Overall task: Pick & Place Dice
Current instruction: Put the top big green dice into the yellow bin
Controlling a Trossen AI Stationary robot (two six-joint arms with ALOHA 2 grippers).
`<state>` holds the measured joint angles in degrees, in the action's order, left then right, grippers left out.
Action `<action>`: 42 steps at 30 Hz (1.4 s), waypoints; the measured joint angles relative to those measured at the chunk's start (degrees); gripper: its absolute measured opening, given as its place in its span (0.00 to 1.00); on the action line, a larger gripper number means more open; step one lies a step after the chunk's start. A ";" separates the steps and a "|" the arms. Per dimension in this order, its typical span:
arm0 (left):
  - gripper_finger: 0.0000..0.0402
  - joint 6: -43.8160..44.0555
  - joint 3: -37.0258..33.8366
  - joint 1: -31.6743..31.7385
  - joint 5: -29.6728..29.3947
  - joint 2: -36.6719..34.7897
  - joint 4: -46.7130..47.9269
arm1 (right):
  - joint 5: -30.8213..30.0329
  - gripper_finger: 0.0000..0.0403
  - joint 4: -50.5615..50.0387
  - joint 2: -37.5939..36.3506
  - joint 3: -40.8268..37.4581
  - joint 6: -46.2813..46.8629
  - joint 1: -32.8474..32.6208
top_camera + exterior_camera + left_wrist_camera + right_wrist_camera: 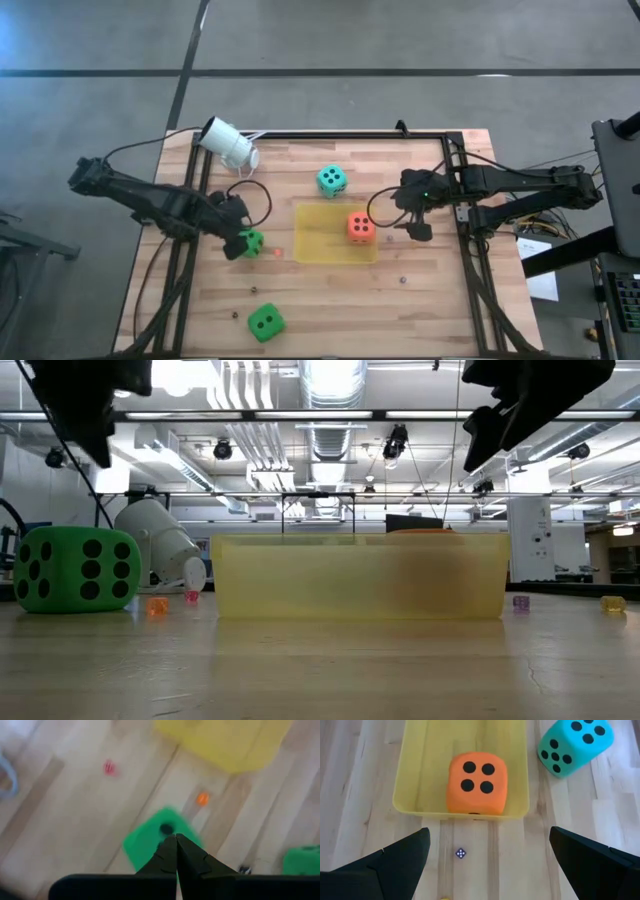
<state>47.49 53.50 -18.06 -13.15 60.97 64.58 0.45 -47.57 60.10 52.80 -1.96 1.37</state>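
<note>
- the wooden worktop (pixel 330 300) carries everything, with a dark arm reaching in from each side.
- a shallow yellow tray (pixel 322 243) lies near the middle of the worktop, its walls low and see-through in the low view.
- a white cylinder-shaped camera (pixel 229 143) lies tipped at the far left corner, a cable trailing from it.
- the teal die (pixel 332 180) rests on the bare wood just beyond the tray, outside it.
- the orange-red die (pixel 361 227) sits inside the tray at its right end — four pips up in the right wrist view.
- one bright green die (pixel 265 322) sits alone near the front edge, well apart from the tray.
- the other green die (pixel 250 242) lies left of the tray, just under the left end effector.
- the left end effector (pixel 234 244) hangs above that green die, fingers pressed together with nothing between them.
- the right end effector (pixel 405 222) hovers just right of the tray, fingers spread wide and empty — the orange-red die lies ahead of it.
- several tiny coloured dice dot the wood, among them a small purple one (pixel 461 853) by the tray's wall and a small orange one (pixel 202 798) near the green die.
</note>
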 joint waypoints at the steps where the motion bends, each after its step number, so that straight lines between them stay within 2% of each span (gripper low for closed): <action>1: 0.00 1.12 -0.26 0.00 0.68 0.00 1.40 | 0.00 0.99 0.00 0.00 0.00 -0.59 0.00; 8: 0.00 1.43 -0.71 -1.30 2.71 0.00 5.02 | 3.43 0.99 0.65 0.00 0.00 -7.05 0.00; 14: 0.00 1.23 -0.71 -1.42 2.72 0.02 4.89 | 3.43 0.99 1.16 0.00 0.00 -7.03 0.02; 27: 0.00 8.45 -0.71 -1.43 2.72 0.02 4.55 | 3.43 0.99 1.39 0.00 0.00 -7.01 0.02; 32: 0.00 10.64 -0.71 -1.38 2.63 0.02 3.34 | 3.43 0.99 1.44 0.00 0.00 -7.01 0.02; 42: 0.00 16.55 -1.45 -1.29 -0.77 1.05 -5.22 | 3.41 0.99 1.52 0.00 0.00 -7.03 0.02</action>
<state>64.03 52.05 -19.35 -13.93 62.02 59.36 3.86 -46.05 60.10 52.80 -8.99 1.39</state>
